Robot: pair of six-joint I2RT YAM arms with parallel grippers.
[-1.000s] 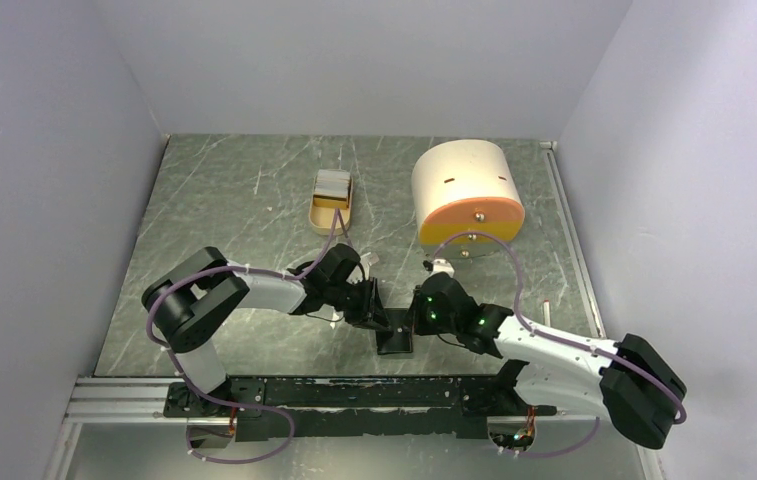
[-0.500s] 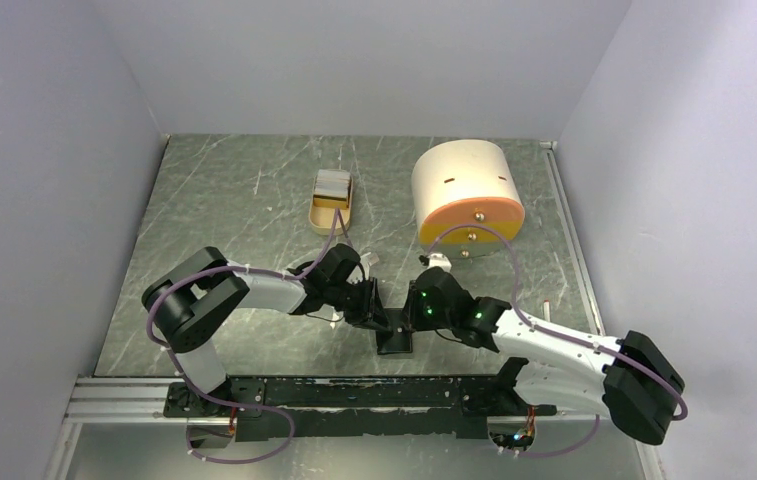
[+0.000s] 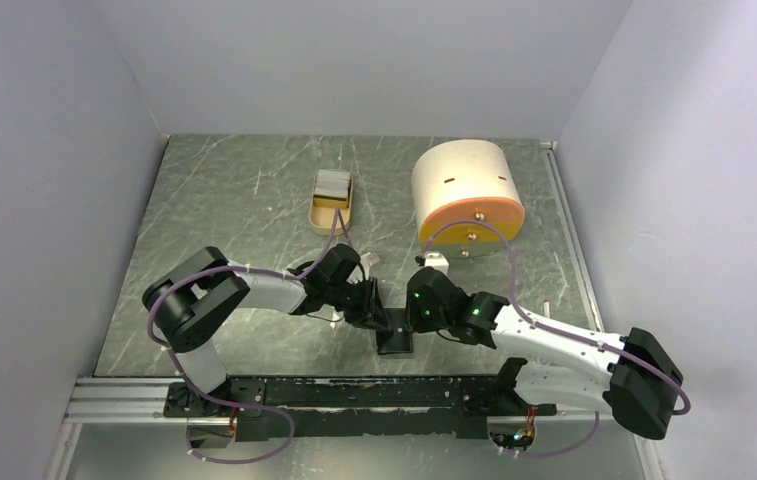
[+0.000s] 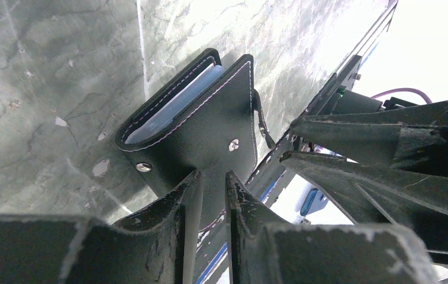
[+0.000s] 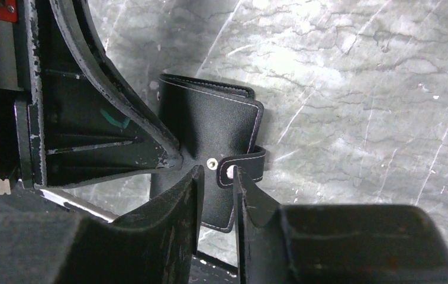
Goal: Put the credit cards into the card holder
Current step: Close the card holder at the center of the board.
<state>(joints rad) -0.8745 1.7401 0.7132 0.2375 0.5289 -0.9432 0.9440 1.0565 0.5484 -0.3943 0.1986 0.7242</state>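
One holder (image 4: 200, 133), one cylinder (image 3: 466, 190), and one tray (image 3: 330, 214) of cards (image 3: 333, 183), too stacked to count. Only the top view shows the cards, well ahead of both grippers. Both wrist views show the holder on the table (image 5: 351, 89). The left gripper (image 4: 209, 180), nearly closed, is over its cover. The right gripper (image 5: 215, 171), equally narrow, is open over the snap tab (image 5: 245, 163).

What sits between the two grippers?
The card holder: left gripper is over its cover, right gripper straddles its snap tab. Both wrist views show it.
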